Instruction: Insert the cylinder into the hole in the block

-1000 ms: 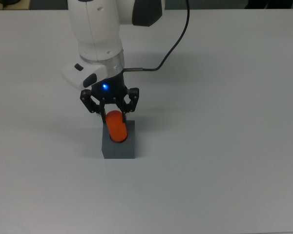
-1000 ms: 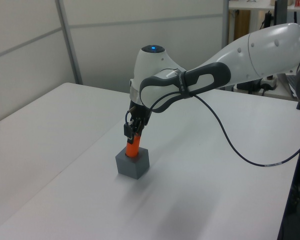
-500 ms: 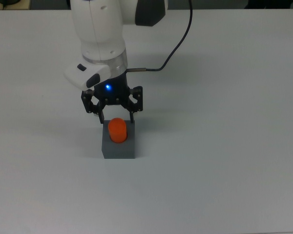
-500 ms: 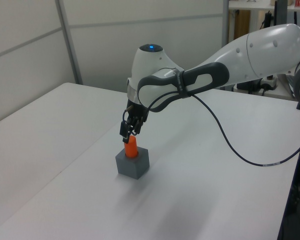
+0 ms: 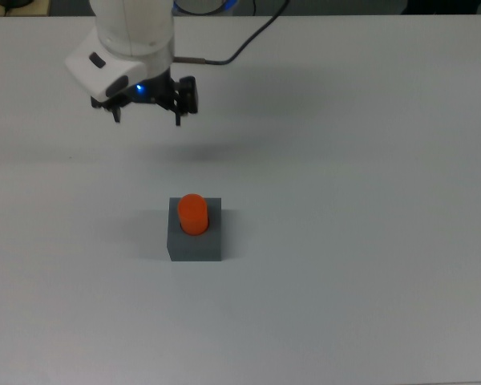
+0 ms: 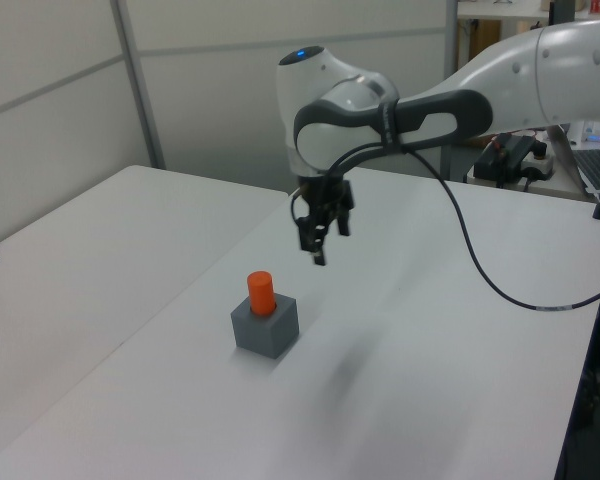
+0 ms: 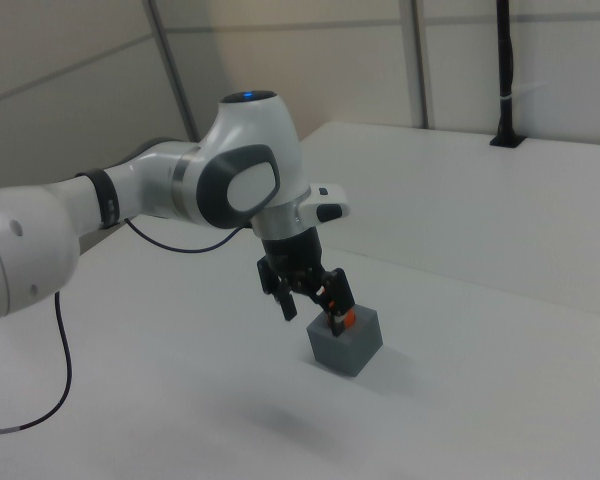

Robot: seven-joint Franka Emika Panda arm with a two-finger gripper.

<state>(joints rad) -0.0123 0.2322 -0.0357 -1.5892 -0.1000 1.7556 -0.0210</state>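
A white table (image 5: 369, 241) fills the scene, and over it reaches the white Franka arm (image 6: 500, 80) with a black cable (image 6: 480, 270) looping off it. Near the table's middle sits the block (image 5: 196, 243) – dark grey, square-topped – and the cylinder (image 5: 193, 214) stands upright in its hole, the orange upper part sticking out above the top face. The gripper (image 5: 147, 112) hangs in the air well apart from both, toward the top view's upper left, its fingers (image 6: 319, 252) spread and holding nothing – in the right view it partly hides the cylinder.
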